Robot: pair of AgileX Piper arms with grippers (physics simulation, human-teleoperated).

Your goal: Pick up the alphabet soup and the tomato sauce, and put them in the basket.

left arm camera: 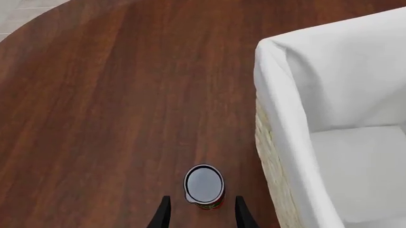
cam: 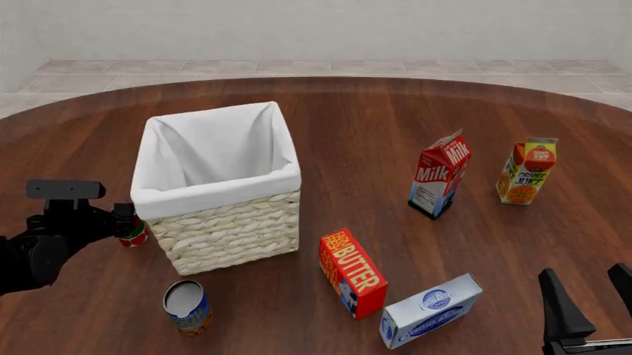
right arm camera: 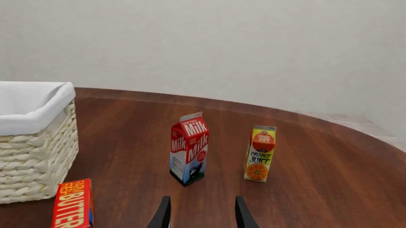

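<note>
The tomato sauce [left arm camera: 204, 186], a red-labelled can with a grey top, stands upright on the table just left of the basket [cam: 219, 229]. My left gripper [left arm camera: 202, 198] is open, and the can stands just beyond its fingertips without either one touching it. In the front view the left arm partly hides the tomato sauce [cam: 135, 235]. The alphabet soup [cam: 186, 308], a blue and orange can, stands alone in front of the basket. My right gripper [cam: 582, 271] is open and holds nothing at the front right, far from both cans. Nothing shows inside the white-lined basket [left arm camera: 276, 102].
A butter box [cam: 351, 272] and a blue-and-white carton [cam: 431, 310] lie right of the basket. A milk carton [cam: 439, 174] and an orange juice carton [cam: 526, 171] stand further back on the right. The round wooden table [cam: 375, 118] curves away at the back.
</note>
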